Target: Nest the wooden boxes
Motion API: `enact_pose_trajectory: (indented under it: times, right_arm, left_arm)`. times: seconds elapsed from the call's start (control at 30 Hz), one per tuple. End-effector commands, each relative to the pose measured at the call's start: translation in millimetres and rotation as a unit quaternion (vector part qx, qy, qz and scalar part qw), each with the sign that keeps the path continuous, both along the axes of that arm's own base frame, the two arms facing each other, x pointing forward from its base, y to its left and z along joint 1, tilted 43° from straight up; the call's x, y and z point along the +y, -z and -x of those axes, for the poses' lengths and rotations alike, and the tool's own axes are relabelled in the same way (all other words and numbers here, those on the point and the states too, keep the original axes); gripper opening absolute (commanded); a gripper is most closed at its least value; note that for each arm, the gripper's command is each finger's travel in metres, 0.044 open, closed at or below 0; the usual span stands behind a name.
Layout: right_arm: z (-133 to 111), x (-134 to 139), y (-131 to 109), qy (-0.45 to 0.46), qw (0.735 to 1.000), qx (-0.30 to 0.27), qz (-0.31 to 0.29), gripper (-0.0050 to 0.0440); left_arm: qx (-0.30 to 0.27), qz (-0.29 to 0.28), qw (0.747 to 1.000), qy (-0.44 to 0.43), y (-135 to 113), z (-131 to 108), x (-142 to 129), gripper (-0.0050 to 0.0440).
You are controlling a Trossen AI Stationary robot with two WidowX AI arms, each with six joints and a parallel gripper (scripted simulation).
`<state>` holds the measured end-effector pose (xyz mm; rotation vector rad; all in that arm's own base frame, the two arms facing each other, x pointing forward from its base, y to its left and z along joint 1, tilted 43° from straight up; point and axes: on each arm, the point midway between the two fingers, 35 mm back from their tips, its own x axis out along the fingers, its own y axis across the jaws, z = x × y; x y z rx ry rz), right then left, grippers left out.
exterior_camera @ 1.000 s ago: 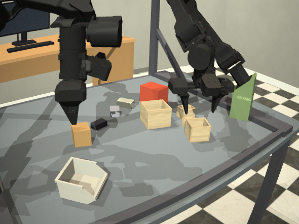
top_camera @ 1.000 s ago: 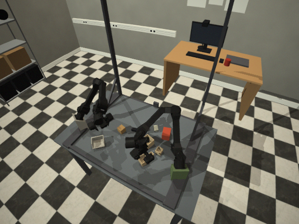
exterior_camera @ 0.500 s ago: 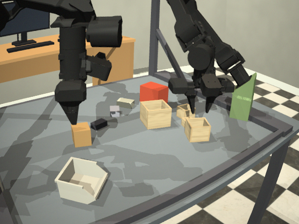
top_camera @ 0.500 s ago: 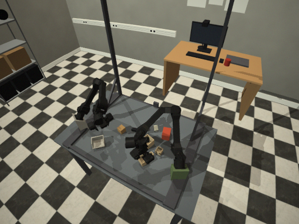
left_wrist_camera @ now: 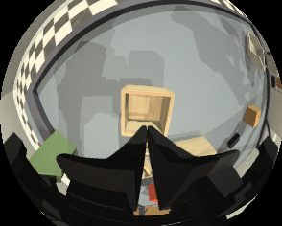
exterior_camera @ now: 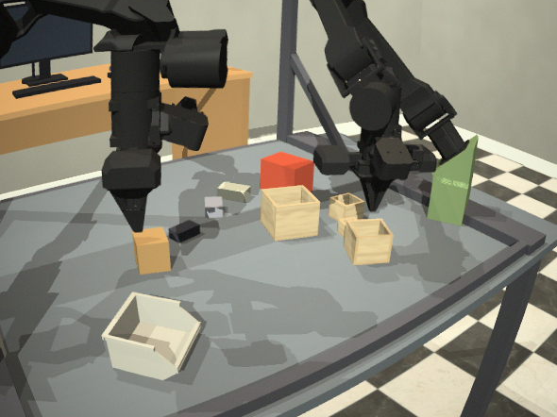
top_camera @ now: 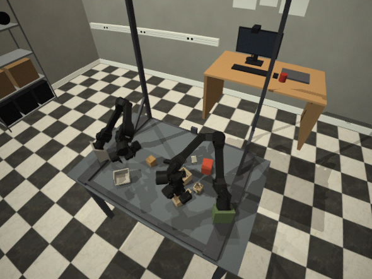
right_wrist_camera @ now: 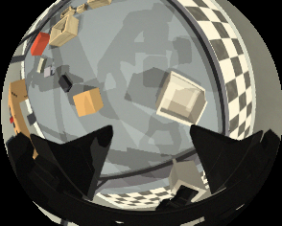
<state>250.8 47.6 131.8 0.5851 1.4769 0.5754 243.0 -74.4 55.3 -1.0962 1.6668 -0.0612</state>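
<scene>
Find biggest box (top_camera: 188, 178) (exterior_camera: 290, 218) (left_wrist_camera: 197, 145) (right_wrist_camera: 58, 34) upright on surface (top_camera: 148, 205) (exterior_camera: 283, 311) (left_wrist_camera: 107, 62) (right_wrist_camera: 144, 62), apparently fit to receive the rest. Note medium box (top_camera: 178, 202) (exterior_camera: 369, 249) (left_wrist_camera: 124, 112) outside it. Note left hand (top_camera: 175, 189) (exterior_camera: 373, 208) (left_wrist_camera: 147, 127) together, gripping nothing; right hand (top_camera: 121, 160) (exterior_camera: 137, 230) (right_wrist_camera: 152, 126) apart, presumably in reserve.

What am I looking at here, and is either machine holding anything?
You see two black robot arms on one table. The top picture looks down from above; the exterior one looks across the table; each wrist picture comes from a camera on that arm. On the table lie open wooden boxes, a red block, an orange block and a cream bin, among other things. The left end effector, by the boxes, is closed on nothing. The right end effector, by the orange block, is open and empty.
</scene>
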Motion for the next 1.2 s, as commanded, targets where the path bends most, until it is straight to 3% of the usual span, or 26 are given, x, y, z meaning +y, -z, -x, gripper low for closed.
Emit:
enact_pose_trajectory:
  times: [0.0,0.33,0.6,0.8,0.83,1.17]
  right_arm:
    - [-1,-1,-3,0.001,1.0,-0.007,0.0,0.04]
    - [-1,-1,-3,0.001,1.0,-0.007,0.0,0.04]
    - [-1,-1,-3,0.001,1.0,-0.007,0.0,0.04]
    - [-1,-1,-3,0.001,1.0,-0.007,0.0,0.04]
    - [-1,-1,-3,0.001,1.0,-0.007,0.0,0.04]
    - [-1,-1,-3,0.001,1.0,-0.007,0.0,0.04]
  left_arm:
    - [-0.009,0.001,1.0,-0.002,-4,-5,2,0.0]
    - [0.003,0.004,1.0,-0.004,24,-3,-22,-0.0002]
    - [0.003,0.002,1.0,-0.005,31,-3,-28,-0.0005]
    - [0.003,0.002,1.0,-0.005,33,-2,-31,-0.0035]
    - [-0.005,0.003,1.0,-0.006,30,-6,-30,0.0024]
    - [-0.006,0.003,1.0,-0.005,30,-6,-30,0.0264]
